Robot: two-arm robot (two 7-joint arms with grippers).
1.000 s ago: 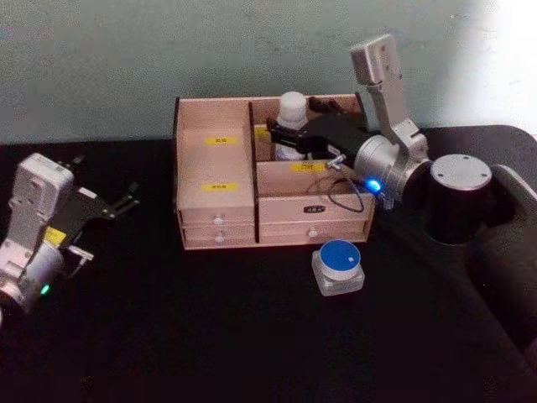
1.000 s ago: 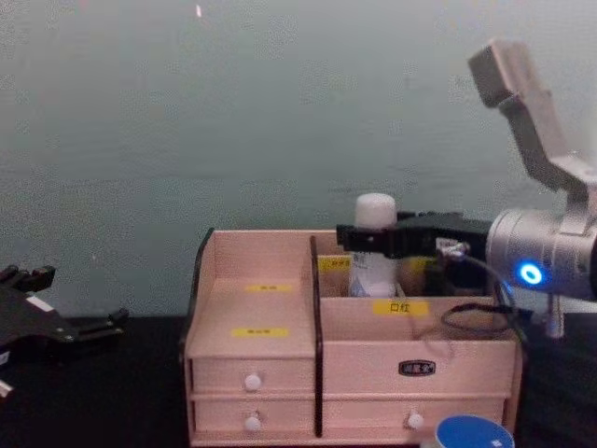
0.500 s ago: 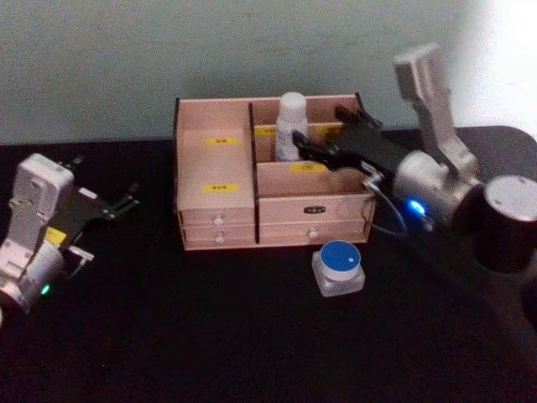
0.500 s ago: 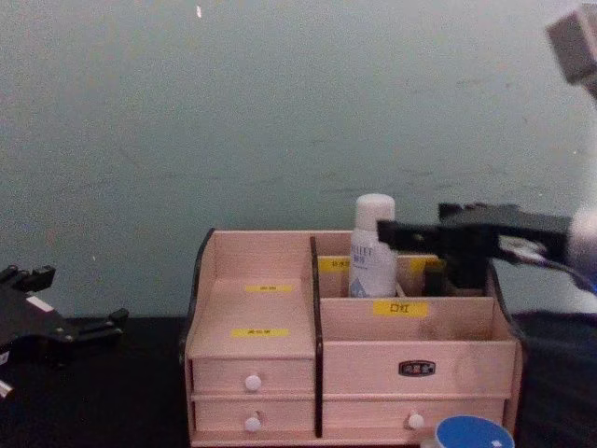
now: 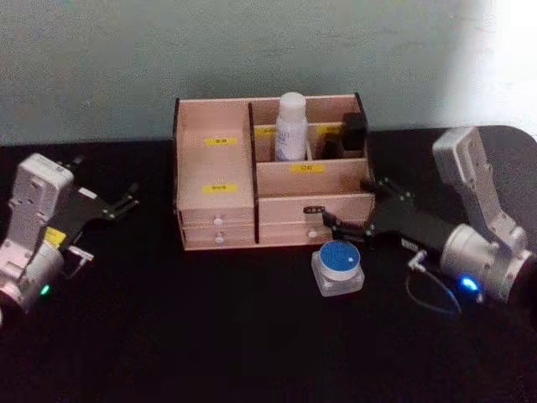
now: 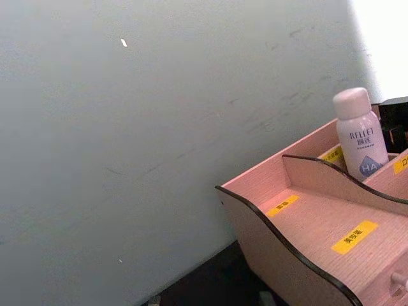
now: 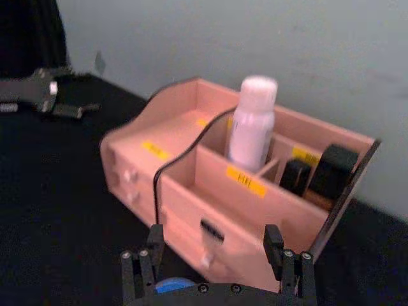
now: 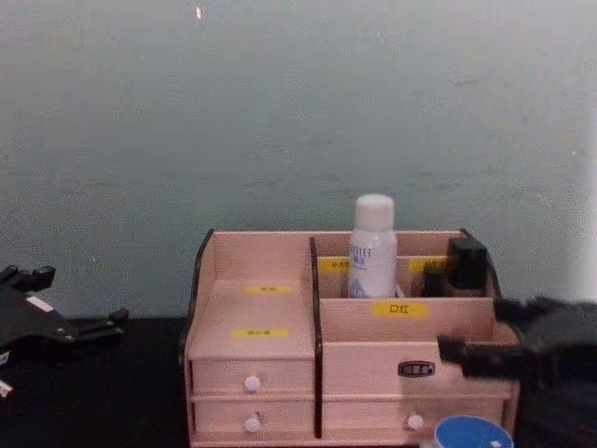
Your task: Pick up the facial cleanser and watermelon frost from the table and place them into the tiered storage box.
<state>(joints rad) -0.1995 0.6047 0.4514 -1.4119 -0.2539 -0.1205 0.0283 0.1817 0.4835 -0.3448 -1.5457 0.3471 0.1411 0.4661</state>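
The facial cleanser (image 5: 291, 126), a white bottle, stands upright in a back compartment of the tiered storage box (image 5: 214, 210); it is also in the chest view (image 8: 373, 252) and both wrist views (image 6: 360, 134) (image 7: 252, 127). The watermelon frost (image 5: 338, 267), a small jar with a blue lid, sits on the black table just in front of the box's right drawers (image 8: 473, 434) (image 7: 169, 285). My right gripper (image 5: 346, 201) hangs open and low, right of the box front and just behind the jar, holding nothing (image 7: 213, 264) (image 8: 471, 329). My left gripper (image 5: 105, 180) is parked open at the table's left.
Dark small items (image 5: 352, 134) fill the back right compartment beside the bottle. The box (image 8: 252, 280) has a stepped left bay with yellow labels and white-knobbed drawers below. A grey-green wall stands close behind. Black tabletop stretches in front and to the left.
My right gripper drew back out of the box and dropped toward the table beside the jar. The bottle stays upright in its compartment. The left arm has not moved.
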